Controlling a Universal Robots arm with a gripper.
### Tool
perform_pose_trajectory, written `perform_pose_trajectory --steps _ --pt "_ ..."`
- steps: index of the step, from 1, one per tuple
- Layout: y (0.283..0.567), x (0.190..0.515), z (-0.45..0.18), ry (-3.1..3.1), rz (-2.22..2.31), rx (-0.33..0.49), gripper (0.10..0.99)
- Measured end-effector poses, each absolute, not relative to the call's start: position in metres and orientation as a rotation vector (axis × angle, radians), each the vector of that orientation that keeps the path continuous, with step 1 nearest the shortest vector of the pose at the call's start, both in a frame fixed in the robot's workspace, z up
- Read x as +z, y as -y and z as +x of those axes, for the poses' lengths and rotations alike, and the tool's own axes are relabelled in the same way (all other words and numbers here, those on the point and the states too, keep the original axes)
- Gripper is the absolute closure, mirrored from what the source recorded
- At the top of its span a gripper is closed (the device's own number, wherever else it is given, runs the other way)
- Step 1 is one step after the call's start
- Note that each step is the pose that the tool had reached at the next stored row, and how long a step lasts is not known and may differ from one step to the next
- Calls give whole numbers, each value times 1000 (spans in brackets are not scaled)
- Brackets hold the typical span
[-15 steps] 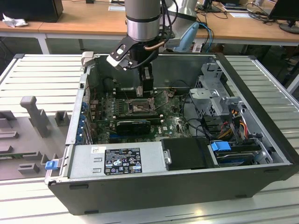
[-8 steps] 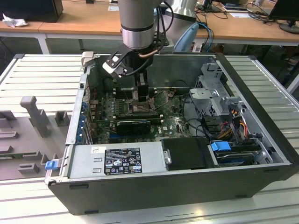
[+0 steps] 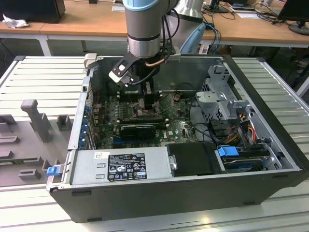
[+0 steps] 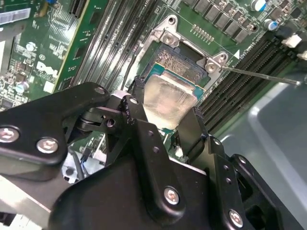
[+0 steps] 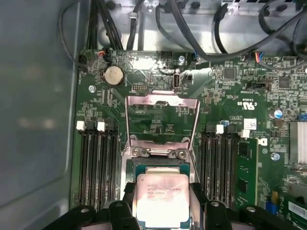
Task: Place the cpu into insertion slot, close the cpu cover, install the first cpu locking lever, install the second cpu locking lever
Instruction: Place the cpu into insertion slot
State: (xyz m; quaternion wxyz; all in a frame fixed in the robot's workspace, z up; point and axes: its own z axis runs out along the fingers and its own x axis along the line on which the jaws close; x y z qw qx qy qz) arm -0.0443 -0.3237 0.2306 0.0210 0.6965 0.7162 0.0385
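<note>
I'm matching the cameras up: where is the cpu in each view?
Exterior view: hidden under the gripper.
First wrist view: cpu held in the gripper, at the insertion slot.
Second wrist view: cpu tilted over that slot.
Shared landmark: the insertion slot, in both wrist views.

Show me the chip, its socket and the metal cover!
cpu (image 5: pixel 160 199), first wrist view, middle of its silvery face.
insertion slot (image 4: pixel 178 60), second wrist view, dark pin field.
cpu cover (image 5: pixel 144 99), first wrist view, raised frame's end bar.
</note>
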Motion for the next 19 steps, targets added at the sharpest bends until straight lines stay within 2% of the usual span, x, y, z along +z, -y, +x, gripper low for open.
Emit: perform_pose_trajectory --steps 19 --pt "321 203 -47 -2183 2196 119 561"
